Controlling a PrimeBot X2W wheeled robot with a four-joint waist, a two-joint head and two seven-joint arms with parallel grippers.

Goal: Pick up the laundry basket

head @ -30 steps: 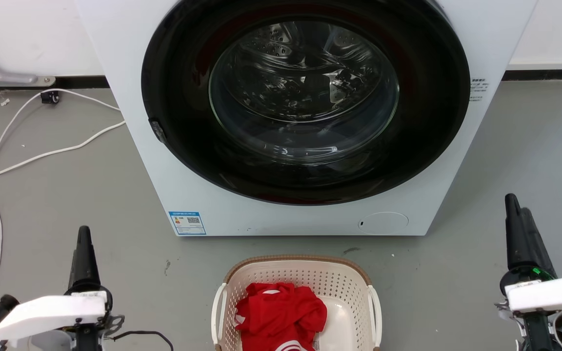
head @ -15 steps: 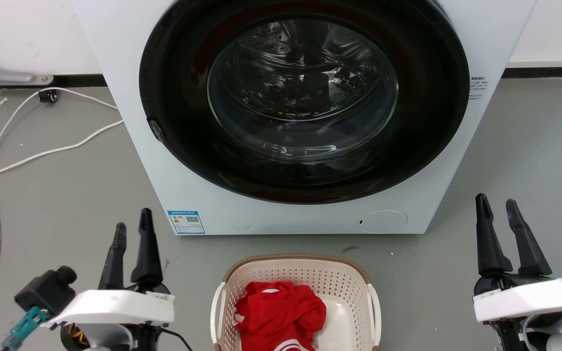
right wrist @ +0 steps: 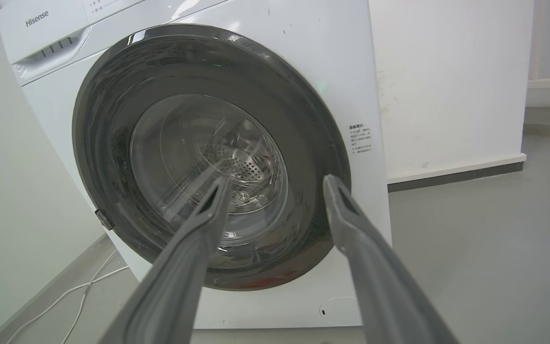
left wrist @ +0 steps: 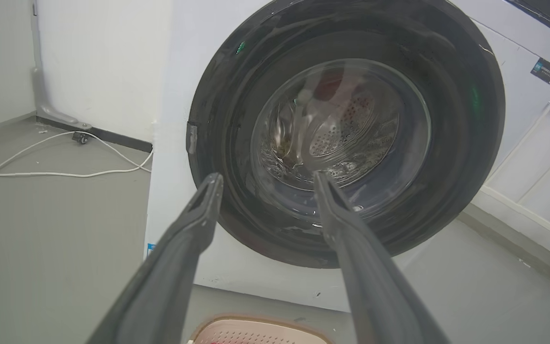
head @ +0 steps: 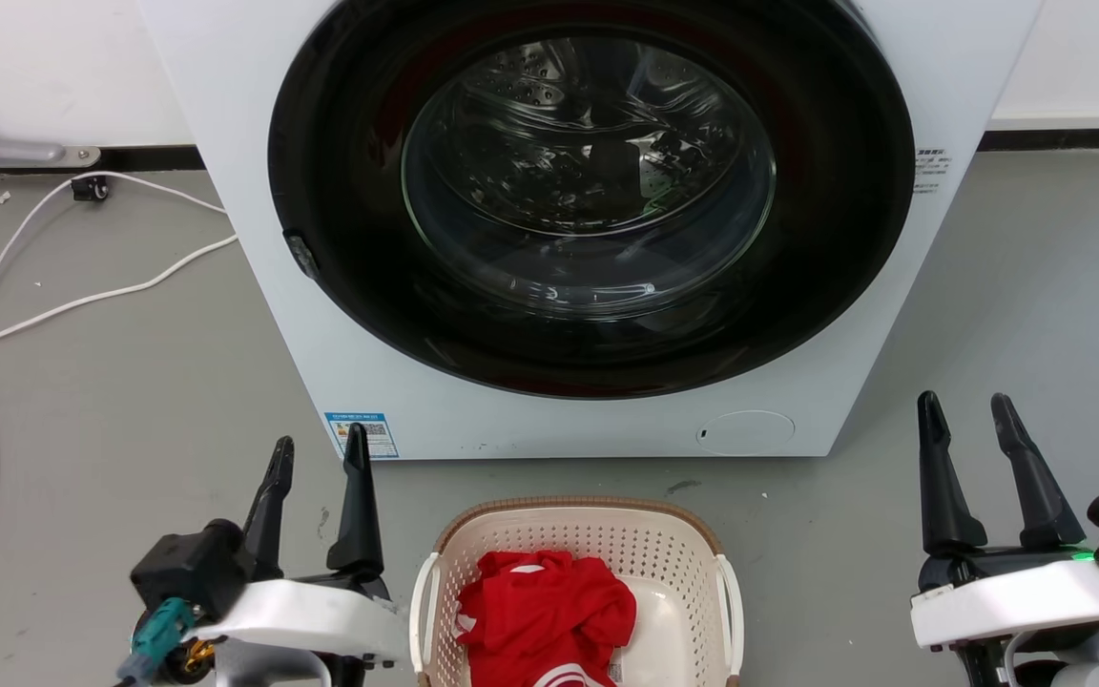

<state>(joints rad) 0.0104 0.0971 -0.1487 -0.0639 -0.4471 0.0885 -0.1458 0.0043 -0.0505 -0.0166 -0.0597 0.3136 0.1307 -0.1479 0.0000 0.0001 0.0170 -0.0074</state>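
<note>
Nearest the robot, the cream perforated plastic laundry basket with a brown woven-look rim (head: 573, 503) sits on the grey floor (head: 130, 401), with a crumpled red garment (head: 549, 611) inside. The left gripper (head: 319, 435) is just beside it and the right gripper (head: 964, 398) is well apart. Both have their jaws spread and hold nothing. Looks like the approach step to me. Next they'd need to come in and drop onto the white side handles (head: 423, 596). The white front-loading washing machine (head: 416, 420) stands behind, door closed.

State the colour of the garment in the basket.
The garment is red with white marks; head view.

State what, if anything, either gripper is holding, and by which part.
Nothing is held. The left gripper and right gripper are open and empty; the laundry basket sits ungripped between them.
</note>
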